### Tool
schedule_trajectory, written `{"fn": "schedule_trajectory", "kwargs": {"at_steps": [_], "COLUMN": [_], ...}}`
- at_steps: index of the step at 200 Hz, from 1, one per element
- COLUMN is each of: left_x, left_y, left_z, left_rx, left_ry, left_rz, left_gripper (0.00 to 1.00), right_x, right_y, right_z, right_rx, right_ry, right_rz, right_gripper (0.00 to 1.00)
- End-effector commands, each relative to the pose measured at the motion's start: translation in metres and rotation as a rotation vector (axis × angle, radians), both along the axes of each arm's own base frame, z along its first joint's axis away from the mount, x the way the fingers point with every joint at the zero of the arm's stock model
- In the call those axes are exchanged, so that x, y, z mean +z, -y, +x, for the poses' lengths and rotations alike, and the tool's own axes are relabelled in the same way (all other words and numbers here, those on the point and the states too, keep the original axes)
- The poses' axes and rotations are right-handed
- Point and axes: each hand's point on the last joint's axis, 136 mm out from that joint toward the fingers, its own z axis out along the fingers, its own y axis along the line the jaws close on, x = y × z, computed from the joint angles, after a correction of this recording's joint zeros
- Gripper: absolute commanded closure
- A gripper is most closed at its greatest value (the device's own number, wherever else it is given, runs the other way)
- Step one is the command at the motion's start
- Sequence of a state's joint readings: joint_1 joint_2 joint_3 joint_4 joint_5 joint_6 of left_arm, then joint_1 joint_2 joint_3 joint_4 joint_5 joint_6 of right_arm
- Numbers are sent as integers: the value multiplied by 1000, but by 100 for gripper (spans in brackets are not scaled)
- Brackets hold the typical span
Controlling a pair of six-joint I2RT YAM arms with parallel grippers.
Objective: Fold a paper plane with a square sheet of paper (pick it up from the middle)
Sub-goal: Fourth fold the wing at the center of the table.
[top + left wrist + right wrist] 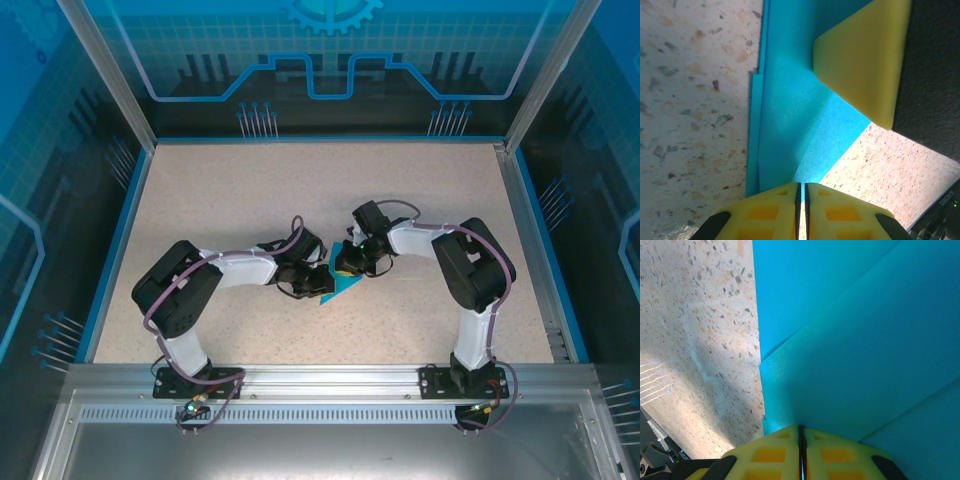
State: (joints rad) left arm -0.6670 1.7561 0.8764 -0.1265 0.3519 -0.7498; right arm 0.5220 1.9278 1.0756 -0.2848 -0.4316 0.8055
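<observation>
teal paper sheet (338, 288), part folded, lies mid table (200, 200). left gripper (801, 188) is part open at it and right gripper (801, 431) pinches it tight. looks light, floppy, easy to tear; best held by a crease.

I see a speckled beige table (250, 200) with a blue rim (118, 250), a metal rail (320, 378) along its near edge, blue patterned walls (330, 60) on three sides, and grey posts (105, 70).
</observation>
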Motion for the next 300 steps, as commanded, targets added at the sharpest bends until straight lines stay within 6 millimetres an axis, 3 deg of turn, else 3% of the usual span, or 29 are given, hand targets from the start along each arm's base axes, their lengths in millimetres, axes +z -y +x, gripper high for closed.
{"fn": "schedule_trajectory", "kwargs": {"at_steps": [1, 64, 115, 141, 185, 236, 300], "left_x": [-17, -31, 9, 17, 11, -8, -15], "left_y": [-11, -25, -9, -7, -3, -14, -27], "left_z": [-10, -22, -13, -16, -23, -24, -24], "left_rx": [-15, -7, -36, -49, -73, -56, -33], "left_ry": [-40, -68, 6, 11, -10, -48, -44], "left_rz": [76, 115, 22, 0, -2, 77, 155], "left_gripper": [86, 86, 84, 82, 81, 81, 81], "right_x": [-57, -59, -56, -58, -60, -62, -64], "right_y": [41, 43, 42, 43, 43, 44, 46], "right_z": [-23, -24, -23, -23, -24, -26, -27], "right_rx": [-50, -42, -40, -41, -41, -40, -42], "right_ry": [-120, -128, -125, -129, -137, -142, -149], "right_rz": [-221, -237, -236, -238, -241, -248, -255], "right_gripper": [90, 90, 90, 90, 90, 90, 90]}}
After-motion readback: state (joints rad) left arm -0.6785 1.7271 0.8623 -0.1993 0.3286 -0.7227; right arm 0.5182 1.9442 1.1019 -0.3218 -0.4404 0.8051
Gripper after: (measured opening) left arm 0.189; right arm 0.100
